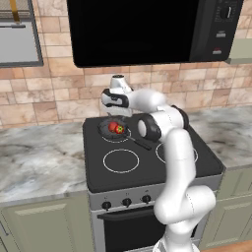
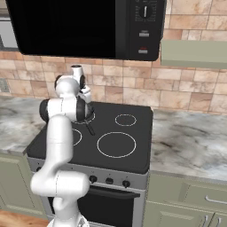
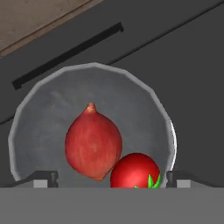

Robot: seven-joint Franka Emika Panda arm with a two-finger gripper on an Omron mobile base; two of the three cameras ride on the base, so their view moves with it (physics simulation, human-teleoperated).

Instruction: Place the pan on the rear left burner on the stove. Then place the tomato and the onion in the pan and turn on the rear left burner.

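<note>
Item: hand [image 3: 111, 180], jaws spread wide, holding nothing, poised straight above the pan [image 3: 52, 109].

Contents: onion [image 3: 92, 142] and tomato [image 3: 134, 171] touching, both on the pan floor.

Pan sits on the rear left burner [image 1: 115, 132] of the stove [image 1: 197, 153].

Remaining, I judge: the knobs [image 1: 126, 202], low on the front panel, well below and nearer me than my hand.

No text, label, brand or number can be read anywhere. The microwave [image 2: 84, 26] control panel, at two o'clock of the stove [image 2: 95, 137], carries only small blurred marks and a dial, too small to make out.
</note>
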